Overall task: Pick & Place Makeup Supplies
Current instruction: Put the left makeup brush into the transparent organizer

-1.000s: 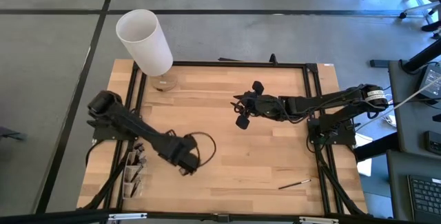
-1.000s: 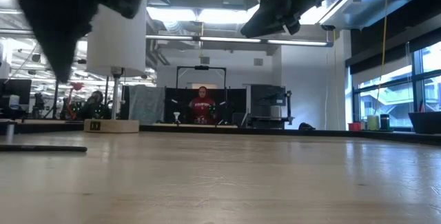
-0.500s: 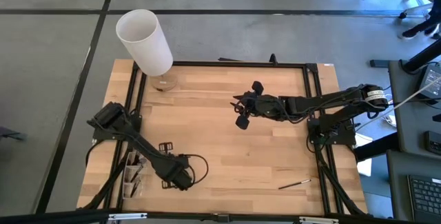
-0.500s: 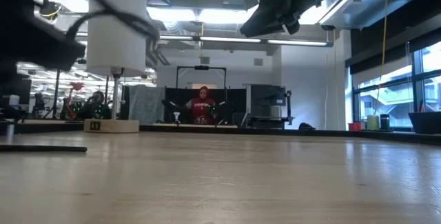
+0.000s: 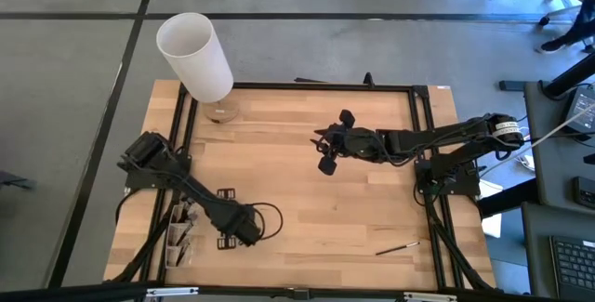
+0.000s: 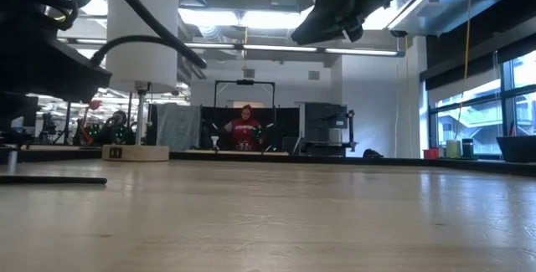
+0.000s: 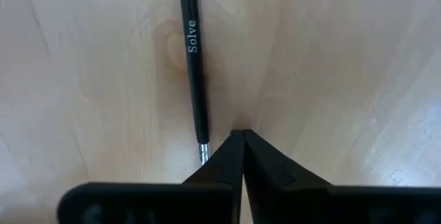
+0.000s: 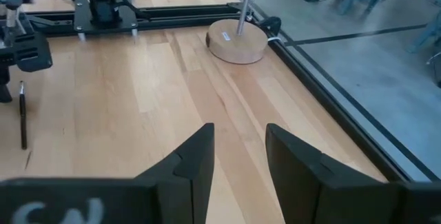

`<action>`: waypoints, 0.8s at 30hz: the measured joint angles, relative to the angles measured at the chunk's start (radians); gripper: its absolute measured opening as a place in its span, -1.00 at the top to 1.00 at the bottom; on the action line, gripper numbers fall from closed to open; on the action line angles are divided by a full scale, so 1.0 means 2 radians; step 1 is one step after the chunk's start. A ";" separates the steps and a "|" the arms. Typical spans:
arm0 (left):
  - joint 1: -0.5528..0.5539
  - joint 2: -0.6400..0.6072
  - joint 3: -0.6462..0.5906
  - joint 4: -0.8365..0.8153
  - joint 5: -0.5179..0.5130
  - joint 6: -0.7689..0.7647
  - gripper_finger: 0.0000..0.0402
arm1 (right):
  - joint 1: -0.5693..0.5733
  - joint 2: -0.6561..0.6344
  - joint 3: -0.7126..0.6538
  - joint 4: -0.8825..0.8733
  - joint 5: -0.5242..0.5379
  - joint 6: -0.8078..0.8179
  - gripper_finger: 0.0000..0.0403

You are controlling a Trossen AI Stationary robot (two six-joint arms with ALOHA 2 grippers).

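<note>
Table (image 5: 307,181): pale blond wood with fine lengthwise grain; black frame rails along its edges.
Makeup brush (image 7: 194,65): glossy black handle, white lettering "Solve", silver ferrule.
Second brush (image 5: 397,246), near the table's front right corner: dark.
Cylinder (image 5: 195,56), at the back left corner: plain white, on a tan wooden base.
Left gripper (image 7: 241,140): matte black.
Right gripper (image 8: 238,156): matte black.

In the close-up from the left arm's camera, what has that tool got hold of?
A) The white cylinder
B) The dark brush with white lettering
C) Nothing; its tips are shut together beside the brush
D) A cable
C: in the left wrist view the left tool has its tips pressed together on bare wood, and the dark brush lies just beside them, ungripped.
</note>
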 joint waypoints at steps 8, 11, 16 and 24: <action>0.027 0.002 0.007 -0.009 0.009 0.014 0.99 | 0.000 0.000 0.000 -0.002 -0.004 -0.001 0.35; 0.030 0.006 0.032 -0.034 0.013 0.006 0.98 | 0.000 0.000 0.000 -0.004 -0.003 -0.004 0.35; 0.030 0.005 0.091 -0.078 0.001 -0.089 0.93 | 0.000 0.000 0.000 -0.005 -0.005 -0.011 0.35; -0.007 0.004 0.130 -0.084 -0.088 -0.213 0.93 | -0.014 0.028 0.000 -0.017 -0.211 -0.054 0.35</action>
